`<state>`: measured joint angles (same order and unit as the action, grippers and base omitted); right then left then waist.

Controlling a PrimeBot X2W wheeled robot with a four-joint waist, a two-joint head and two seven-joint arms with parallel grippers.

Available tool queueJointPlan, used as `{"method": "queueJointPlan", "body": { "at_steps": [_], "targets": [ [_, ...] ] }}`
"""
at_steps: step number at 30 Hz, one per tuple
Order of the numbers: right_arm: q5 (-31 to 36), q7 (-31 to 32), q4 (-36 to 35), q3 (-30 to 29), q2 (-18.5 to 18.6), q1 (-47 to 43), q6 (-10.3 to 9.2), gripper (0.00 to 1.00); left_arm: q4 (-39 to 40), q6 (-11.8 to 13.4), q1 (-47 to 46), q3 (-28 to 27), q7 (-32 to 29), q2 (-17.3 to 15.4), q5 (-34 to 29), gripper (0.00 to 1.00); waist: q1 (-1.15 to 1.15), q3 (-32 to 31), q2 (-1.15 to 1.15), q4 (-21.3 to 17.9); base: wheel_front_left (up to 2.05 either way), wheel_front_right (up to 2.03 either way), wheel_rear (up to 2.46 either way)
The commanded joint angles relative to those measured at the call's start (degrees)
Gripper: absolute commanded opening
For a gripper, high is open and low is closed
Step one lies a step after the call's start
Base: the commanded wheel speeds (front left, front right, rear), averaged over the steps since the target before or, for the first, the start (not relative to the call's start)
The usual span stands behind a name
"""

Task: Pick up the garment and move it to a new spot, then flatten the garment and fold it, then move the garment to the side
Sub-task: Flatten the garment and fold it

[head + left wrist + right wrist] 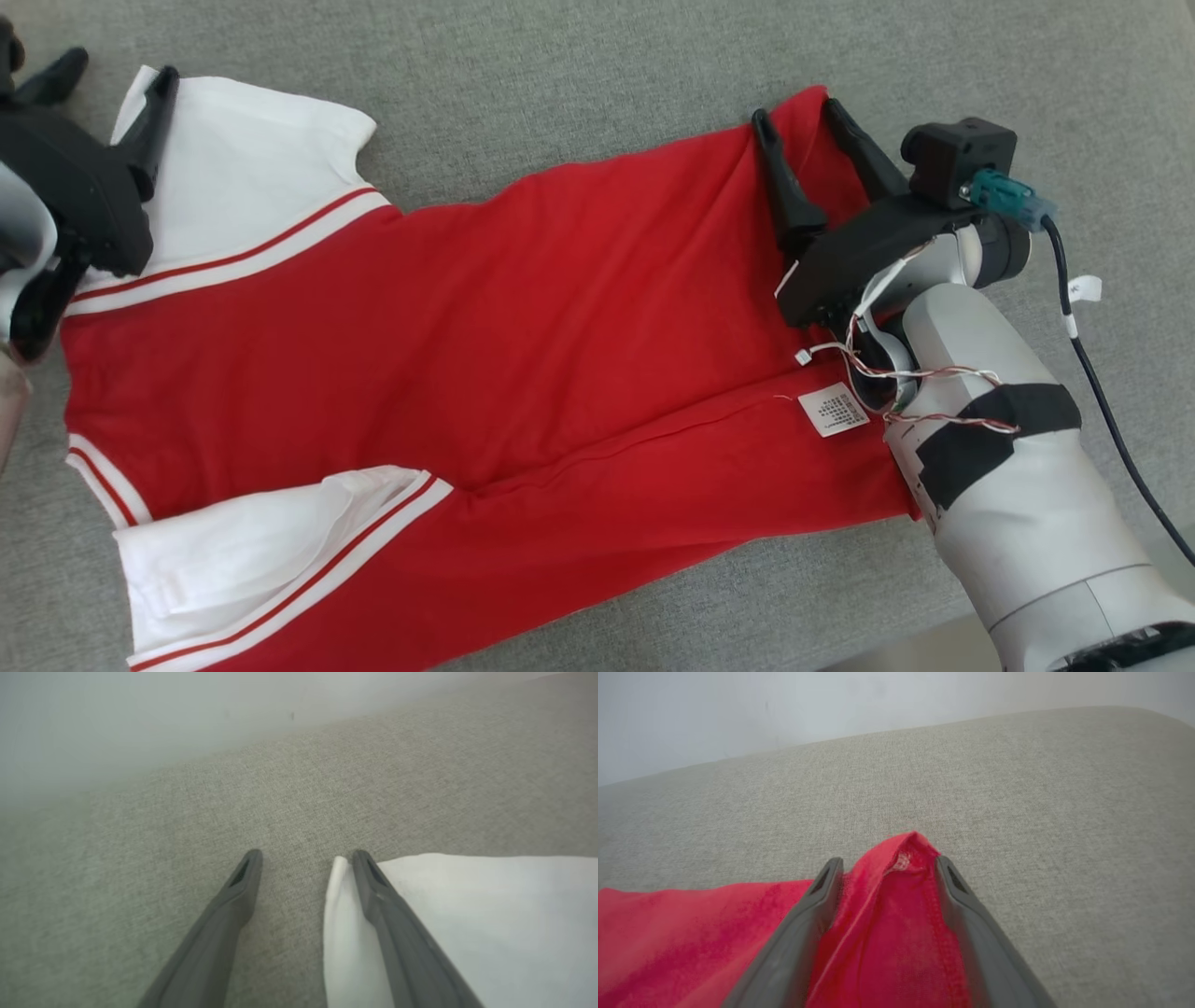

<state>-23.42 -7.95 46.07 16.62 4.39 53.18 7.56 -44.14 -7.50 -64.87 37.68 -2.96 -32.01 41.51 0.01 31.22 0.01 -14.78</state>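
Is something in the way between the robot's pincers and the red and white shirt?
No, nothing visible is. The right pincer is open, with the red corner of the shirt between its fingers. The open left pincer has one finger over the shirt's white edge.

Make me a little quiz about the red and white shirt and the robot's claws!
1. True or false: the right claw is open, with a red corner of the garment between its fingers.
2. Pick one: what colour is the sleeve beside the left claw? A) white B) blue C) green
3. Fill in: the little white square with tiny print on the red cloth is a ____.

Key: 1 true. 2 A. 3 label.
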Motion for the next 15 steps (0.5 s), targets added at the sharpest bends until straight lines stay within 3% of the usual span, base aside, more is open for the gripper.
{"method": "queueJointPlan", "body": {
  "at_steps": [1, 4, 5, 6, 7, 8, 15],
  "targets": [
    [-0.54, 0.19, 0.42, 0.18, -0.28, 0.38, -0.16, 1.0, -0.57, 0.06, 0.07, 0.67, -0.47, -0.07, 0.15, 1.0, -0.01, 0.54, -0.01, -0.32, 0.0, 0.0, 0.0],
    [-1.77, 0.8, 2.29, 0.7, -0.48, 1.84, -0.16, 1.0, -1.6, 0.05, -0.78, 2.45, -1.67, 0.75, 2.57, 1.0, -0.01, 0.61, -0.01, -0.25, 0.0, 0.0, 0.0],
    [-2.12, 0.96, 2.81, 0.93, -0.54, 2.19, -0.16, 1.0, -1.8, 0.04, -0.77, 3.19, -2.61, 1.07, 3.58, 0.93, -0.01, 0.51, -0.01, -0.22, 0.0, 0.0, 0.0],
    [-2.66, 1.15, 3.31, 0.98, -0.57, 2.64, -0.16, 0.92, -2.04, -0.03, -0.76, 3.79, -3.6, 1.21, 4.43, 0.47, -0.01, 0.38, -0.01, -0.2, 0.0, 0.0, 0.0],
    [-2.81, 1.3, 3.86, 1.23, -0.57, 2.97, -0.16, 0.05, -2.2, -0.03, -0.65, 4.46, -4.65, 1.27, 5.5, 0.0, -0.01, 0.18, -0.01, -0.15, 0.0, 0.0, 0.0],
    [-3.12, 1.28, 4.33, 1.34, -0.52, 3.26, -0.16, 0.0, -2.07, -0.03, -0.59, 5.29, -5.62, 1.22, 6.47, 0.0, -0.01, 0.02, -0.01, -0.07, 0.0, 0.0, 0.0],
    [-3.99, -1.88, 5.79, 2.0, 1.37, 4.08, -0.16, 0.0, 0.7, 0.07, -2.09, 6.82, -1.29, -0.18, 10.55, 0.0, -0.01, -1.66, -0.01, 1.45, 0.0, 0.0, 0.0]
  ]
}}
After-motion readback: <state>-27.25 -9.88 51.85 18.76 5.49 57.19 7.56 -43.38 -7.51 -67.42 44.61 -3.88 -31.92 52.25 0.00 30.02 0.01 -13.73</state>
